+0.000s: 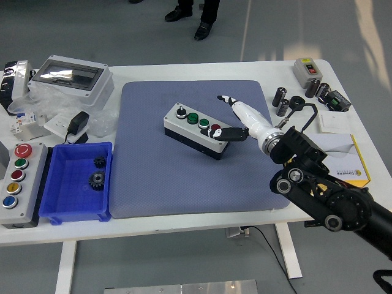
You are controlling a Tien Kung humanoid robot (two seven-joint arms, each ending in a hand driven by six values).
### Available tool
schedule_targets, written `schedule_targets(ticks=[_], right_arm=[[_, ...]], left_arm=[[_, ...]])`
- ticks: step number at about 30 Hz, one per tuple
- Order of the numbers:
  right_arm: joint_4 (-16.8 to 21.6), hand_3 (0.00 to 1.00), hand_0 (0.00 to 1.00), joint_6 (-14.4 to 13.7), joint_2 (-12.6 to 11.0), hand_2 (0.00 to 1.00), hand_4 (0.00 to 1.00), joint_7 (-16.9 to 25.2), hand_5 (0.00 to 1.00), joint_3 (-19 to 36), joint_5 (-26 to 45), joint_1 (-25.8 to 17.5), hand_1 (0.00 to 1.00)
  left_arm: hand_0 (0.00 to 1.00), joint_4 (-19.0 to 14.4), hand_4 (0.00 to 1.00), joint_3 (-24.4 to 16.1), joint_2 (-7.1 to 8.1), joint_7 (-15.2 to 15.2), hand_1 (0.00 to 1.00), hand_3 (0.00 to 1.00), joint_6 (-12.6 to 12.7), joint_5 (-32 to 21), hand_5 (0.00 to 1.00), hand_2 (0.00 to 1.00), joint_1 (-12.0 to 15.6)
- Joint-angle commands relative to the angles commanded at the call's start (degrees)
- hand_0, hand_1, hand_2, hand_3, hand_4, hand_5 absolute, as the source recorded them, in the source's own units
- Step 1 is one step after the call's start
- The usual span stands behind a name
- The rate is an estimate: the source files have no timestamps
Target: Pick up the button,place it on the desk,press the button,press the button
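On the quilted blue-grey mat (184,177), the rectangular grey plastic button box (197,130) is being touched by the white right hand (236,122), fingers partly spread, grasping nothing.

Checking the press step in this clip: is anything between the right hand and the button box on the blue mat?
Nothing visible stands between them. The right hand is already at the button box on the blue mat, one dark fingertip at its red button. The rest of the mat around the box is bare.
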Motion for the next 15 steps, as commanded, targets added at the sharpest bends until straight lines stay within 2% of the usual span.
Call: schedule_targets(ticks=[9, 15], right_arm=[[-2.6, 0.998, 0.998, 1.1, 2.1, 0.998, 0.984, -0.8, 0.417, -2.8, -0.1, 3.0, 0.998], [-8.3, 0.998, 0.998, 1.4, 4.5, 0.998, 0.987, -1.0, 0.419, -5.7, 0.9, 6.0, 0.998]], left_arm=[[0.619, 0.0, 0.546, -0.1, 0.14, 0.1, 0.578, 0.597, 0.0, 0.1, 0.236, 0.55, 0.1], [0.619, 0.0, 0.546, -0.2, 0.24, 0.1, 0.579, 0.597, 0.0, 0.2, 0.236, 0.55, 0.2]])
